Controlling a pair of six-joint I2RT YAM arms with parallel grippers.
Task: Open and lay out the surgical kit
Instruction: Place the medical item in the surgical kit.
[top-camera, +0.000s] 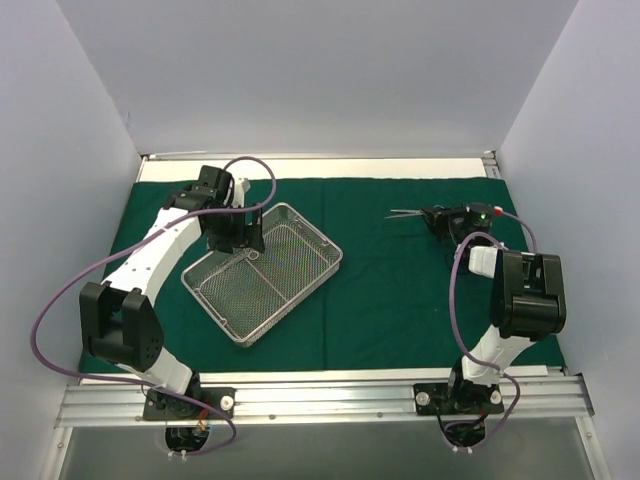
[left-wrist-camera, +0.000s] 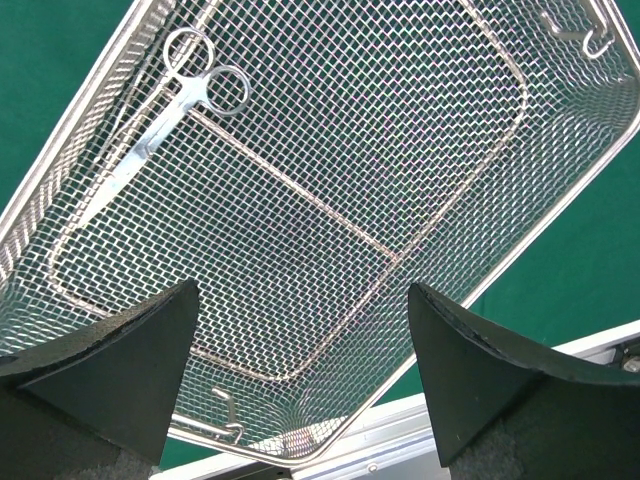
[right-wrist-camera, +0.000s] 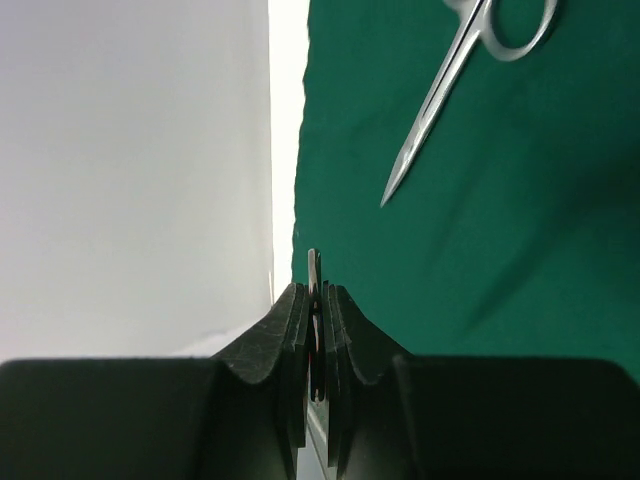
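The left hand (left-wrist-camera: 300, 290) hangs over the silver wire-mesh tray (left-wrist-camera: 450, 120), fingers spread wide — slim shiny scissors (left-wrist-camera: 170, 110) lie inside at its 11 o'clock. The right hand (right-wrist-camera: 314, 290), level above the dark green cloth (right-wrist-camera: 520, 250), is clamped on a thin metal strip (right-wrist-camera: 313, 265); a second pair (right-wrist-camera: 450, 90) lies at 1 o'clock

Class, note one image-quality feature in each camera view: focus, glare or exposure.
Top external: even, soft light across the mesh tray. Left wrist: mesh sharp, scissors glinting, near fingers dark and soft. Right wrist: white strip beside the green cloth blown out; fingers nearly black around a thin instrument.
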